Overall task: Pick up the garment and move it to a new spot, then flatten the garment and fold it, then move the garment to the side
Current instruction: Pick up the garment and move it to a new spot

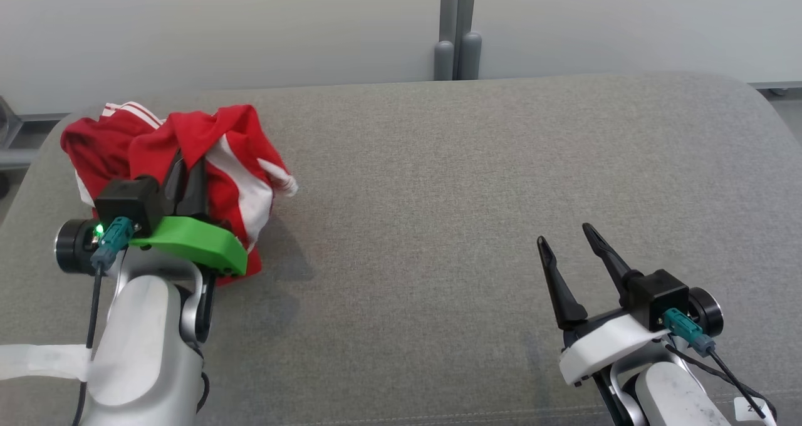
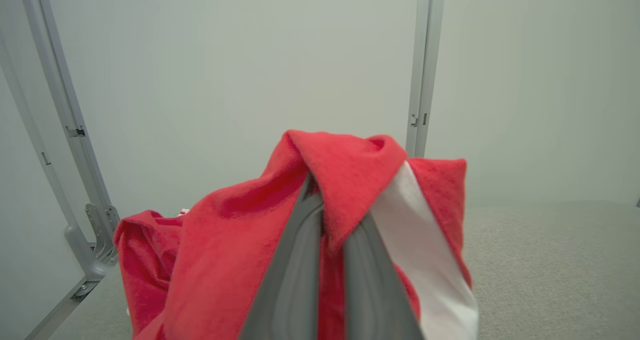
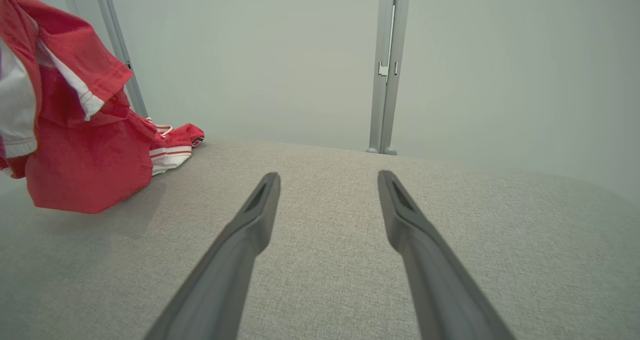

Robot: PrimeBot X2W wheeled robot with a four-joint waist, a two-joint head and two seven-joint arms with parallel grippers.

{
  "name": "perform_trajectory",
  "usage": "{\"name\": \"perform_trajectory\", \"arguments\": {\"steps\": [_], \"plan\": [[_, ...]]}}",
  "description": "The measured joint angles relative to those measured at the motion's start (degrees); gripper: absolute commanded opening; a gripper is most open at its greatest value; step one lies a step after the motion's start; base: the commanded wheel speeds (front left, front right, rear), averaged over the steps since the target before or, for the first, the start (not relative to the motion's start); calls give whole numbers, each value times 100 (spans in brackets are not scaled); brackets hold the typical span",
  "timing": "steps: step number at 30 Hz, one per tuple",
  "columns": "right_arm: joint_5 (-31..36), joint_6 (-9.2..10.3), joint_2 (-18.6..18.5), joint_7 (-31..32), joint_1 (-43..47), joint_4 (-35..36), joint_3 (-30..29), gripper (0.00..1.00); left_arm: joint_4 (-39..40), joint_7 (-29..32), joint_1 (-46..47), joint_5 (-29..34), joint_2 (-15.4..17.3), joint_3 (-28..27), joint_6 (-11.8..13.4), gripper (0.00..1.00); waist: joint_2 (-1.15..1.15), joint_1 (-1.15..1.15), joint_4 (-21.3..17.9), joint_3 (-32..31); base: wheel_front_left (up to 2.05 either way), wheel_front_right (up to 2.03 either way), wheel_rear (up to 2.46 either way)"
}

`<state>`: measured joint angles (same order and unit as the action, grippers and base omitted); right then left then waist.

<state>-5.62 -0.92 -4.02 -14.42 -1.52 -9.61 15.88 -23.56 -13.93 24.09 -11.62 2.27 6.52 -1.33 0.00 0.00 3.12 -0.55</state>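
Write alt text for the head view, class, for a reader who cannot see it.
The left gripper is shut on a crumpled red and white garment at the far left of a grey padded surface. The right gripper is open at the lower right, apart from the garment; a pale wall stands behind.

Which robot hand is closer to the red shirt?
Left. The left gripper is shut on a fold of the red garment. The right gripper is open, well away to the garment's right, above the grey cushion.
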Motion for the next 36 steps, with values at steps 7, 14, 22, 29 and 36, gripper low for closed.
{"name": "perform_trajectory", "arguments": {"steps": [7,14,22,29,36], "plan": [[2,-12,1,-1,2,-18,59,100,528,11,297,-186,-69,625,-271,0,0,0,-258,-13,0,0,0],[12,-52,7,0,-8,-18,112,100,1039,221,595,-555,-67,1362,-374,0,0,0,-529,49,0,0,0],[54,-111,20,-1,-120,-20,236,100,1461,459,735,-1491,-58,2490,-258,0,0,0,-964,238,0,0,0],[54,-158,38,-1,-361,-2,313,100,1021,611,759,-1633,-43,2839,207,0,0,0,-1375,581,0,0,0],[54,-207,53,-1,-675,32,370,100,-110,786,771,-1271,-38,2727,583,0,0,0,-1681,939,0,0,0]]}}
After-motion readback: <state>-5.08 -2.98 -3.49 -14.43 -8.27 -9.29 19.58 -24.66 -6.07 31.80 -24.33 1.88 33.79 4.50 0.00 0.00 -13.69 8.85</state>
